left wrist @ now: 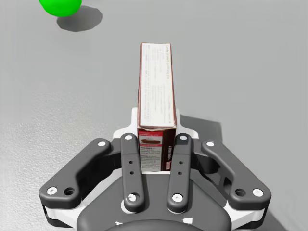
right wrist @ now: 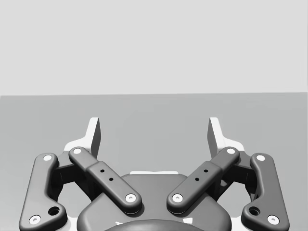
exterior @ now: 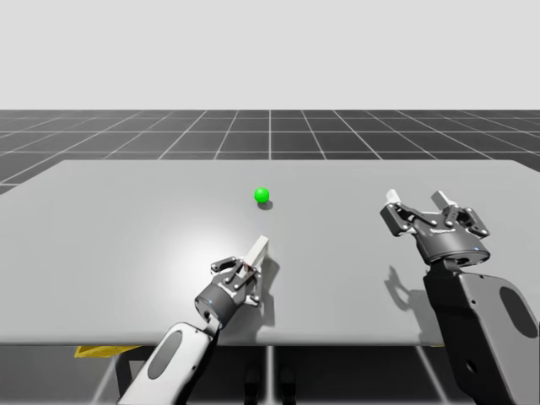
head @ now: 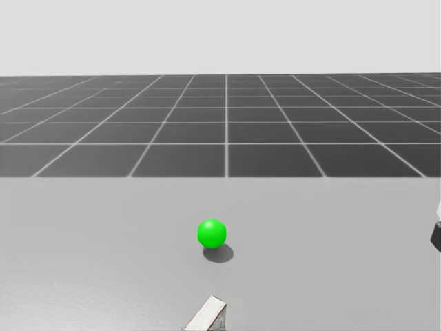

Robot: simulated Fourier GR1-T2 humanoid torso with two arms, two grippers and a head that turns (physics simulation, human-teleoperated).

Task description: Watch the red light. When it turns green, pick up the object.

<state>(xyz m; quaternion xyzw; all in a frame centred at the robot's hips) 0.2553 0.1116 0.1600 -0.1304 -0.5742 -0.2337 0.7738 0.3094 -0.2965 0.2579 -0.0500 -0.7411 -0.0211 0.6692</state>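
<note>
The light [exterior: 261,195] glows green at the middle of the bench [exterior: 126,211]. My left fingers [left wrist: 129,154] are closed on the near end of the box [left wrist: 156,86], one against each broad face. It is a slim carton with dark red edges and a pale printed narrow side. It leans away from me near the bench's front edge, left of middle. My right fingers [right wrist: 94,134] are spread wide, holding nothing, near the right edge.

I see a plain grey table [exterior: 126,219], a dark gridded floor [exterior: 270,135] beyond its far edge, and a pale blank backdrop [exterior: 270,51].
</note>
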